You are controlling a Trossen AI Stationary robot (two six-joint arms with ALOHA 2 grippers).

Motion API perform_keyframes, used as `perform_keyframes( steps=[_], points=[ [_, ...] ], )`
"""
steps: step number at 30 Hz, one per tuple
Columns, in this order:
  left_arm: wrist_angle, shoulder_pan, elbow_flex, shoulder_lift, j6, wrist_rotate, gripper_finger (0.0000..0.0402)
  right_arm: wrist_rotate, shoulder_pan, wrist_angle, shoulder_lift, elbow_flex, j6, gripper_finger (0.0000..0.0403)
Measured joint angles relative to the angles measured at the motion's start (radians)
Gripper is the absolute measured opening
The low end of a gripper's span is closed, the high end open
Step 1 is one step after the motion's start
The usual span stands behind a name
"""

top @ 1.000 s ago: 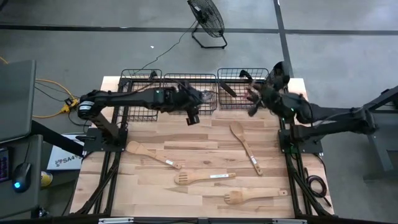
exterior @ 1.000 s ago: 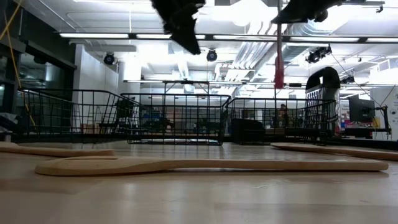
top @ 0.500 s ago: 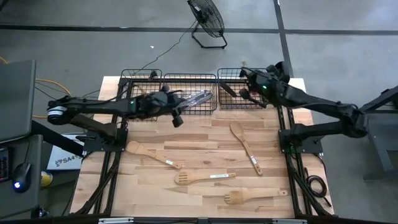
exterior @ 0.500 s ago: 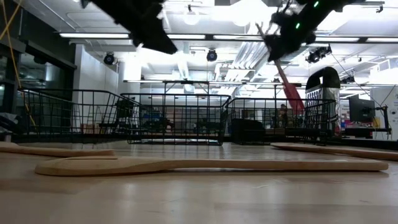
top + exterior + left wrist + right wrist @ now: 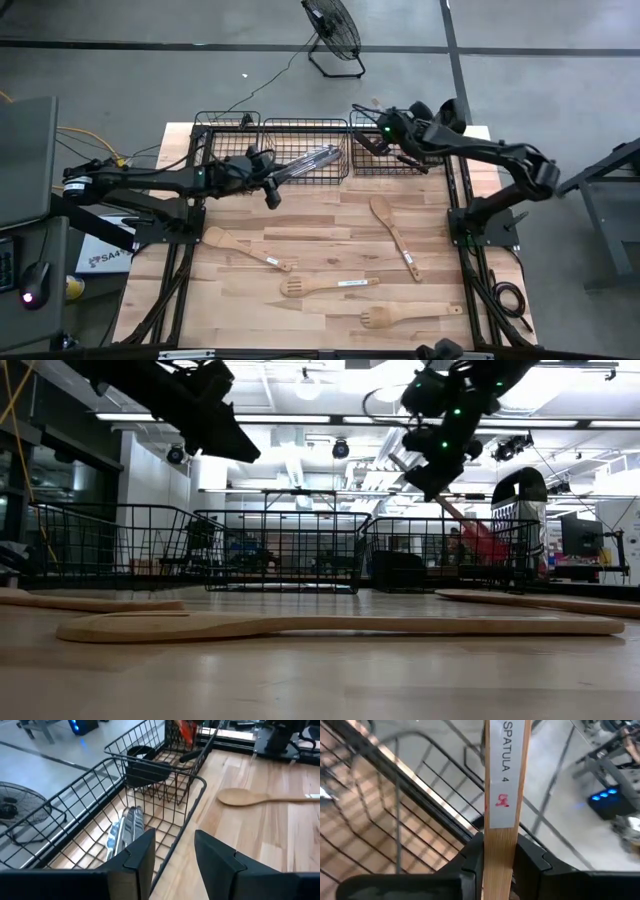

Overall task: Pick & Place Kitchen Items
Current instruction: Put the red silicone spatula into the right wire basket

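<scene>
High view: the right gripper [image 5: 385,130] hangs over the right-hand wire basket [image 5: 432,168] at the table's far edge, clamped on the wooden handle of the red-headed spatula [image 5: 398,152], whose head slants down into that basket below the fingers. The left gripper [image 5: 272,190] hovers just off the near rim of the middle basket [image 5: 300,177], fingers parted and holding nothing; the silver cutlery [image 5: 318,155] lies in that basket just beyond it. Four pale wooden utensils lie on the plank table [image 5: 240,300], well apart from both grippers: a spoon [image 5: 247,250], a second spoon [image 5: 393,233], a slotted spatula [image 5: 325,285] and another slotted spatula [image 5: 410,315]. A floor fan [image 5: 333,30] stands on the grey floor beyond the table.

Low view: the red head dips behind the right basket's wire wall, the handle rising to the right gripper above. A wooden utensil [image 5: 340,626] lies flat across the foreground, ceiling strip lights behind.

Left wrist view: the two dark fingers [image 5: 140,855] stand apart, empty, with the basket rim between them and the cutlery ahead.

Right wrist view: the fingers pinch a handle labelled "SPATULA 4" [image 5: 502,780], basket wires beyond it.
</scene>
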Motion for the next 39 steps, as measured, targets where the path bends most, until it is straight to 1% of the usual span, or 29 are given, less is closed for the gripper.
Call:
perform_keyframes(
  steps=[2, 6, 11, 13, 16, 20, 30, 34, 39],
  points=[
    [0.002, 0.000, 0.000, 0.000, -0.003, 0.008, 0.0133, 0.016, 0.000, -0.075, 0.039, 0.047, 0.010, 0.0065],
    [0.002, 0.000, 0.000, 0.000, -0.008, 0.013, 0.0133, 0.013, 0.001, -0.218, 0.111, 0.131, 0.060, 0.0065],
    [0.000, 0.000, 0.000, 0.000, -0.011, 0.013, 0.0133, -0.011, -0.004, -0.323, 0.173, 0.207, 0.077, 0.0065],
    [-0.009, 0.000, 0.000, 0.000, -0.012, 0.013, 0.0133, -0.023, -0.009, -0.337, 0.189, 0.223, 0.076, 0.0065],
    [-0.024, 0.000, 0.000, 0.000, -0.020, 0.013, 0.0133, -0.109, -0.033, -0.343, 0.202, 0.240, 0.072, 0.0065],
    [-0.033, 0.000, 0.000, 0.000, -0.029, 0.013, 0.0133, -0.196, -0.073, -0.339, 0.204, 0.246, 0.059, 0.0065],
    [-0.043, 0.000, 0.000, 0.000, -0.042, 0.014, 0.0133, -0.449, -0.171, -0.349, 0.205, 0.243, -0.103, 0.0065],
    [-0.043, 0.000, 0.000, 0.001, -0.044, 0.017, 0.0133, -0.513, -0.201, -0.330, 0.206, 0.243, -0.156, 0.0065],
    [-0.042, 0.000, 0.000, 0.001, -0.045, 0.017, 0.0133, -0.539, -0.212, -0.300, 0.205, 0.242, -0.226, 0.0071]
  ],
)
